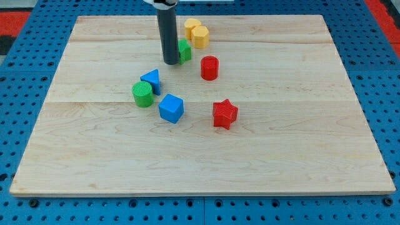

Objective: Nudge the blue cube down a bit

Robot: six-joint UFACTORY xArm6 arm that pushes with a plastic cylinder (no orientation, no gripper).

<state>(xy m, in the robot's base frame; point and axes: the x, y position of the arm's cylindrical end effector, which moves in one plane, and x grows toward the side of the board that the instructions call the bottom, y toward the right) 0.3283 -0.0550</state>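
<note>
The blue cube (170,108) sits near the board's middle, a little to the view's left. My tip (170,62) is at the end of the dark rod, well above the cube toward the view's top, touching or just beside a green block (185,50) on its right. A blue triangular block (152,80) and a green cylinder (143,94) lie just up-left of the blue cube.
A red star (225,114) lies right of the blue cube. A red cylinder (209,67) stands right of my tip. Two yellow blocks (196,32) sit near the view's top. The wooden board (312,156) rests on a blue pegboard.
</note>
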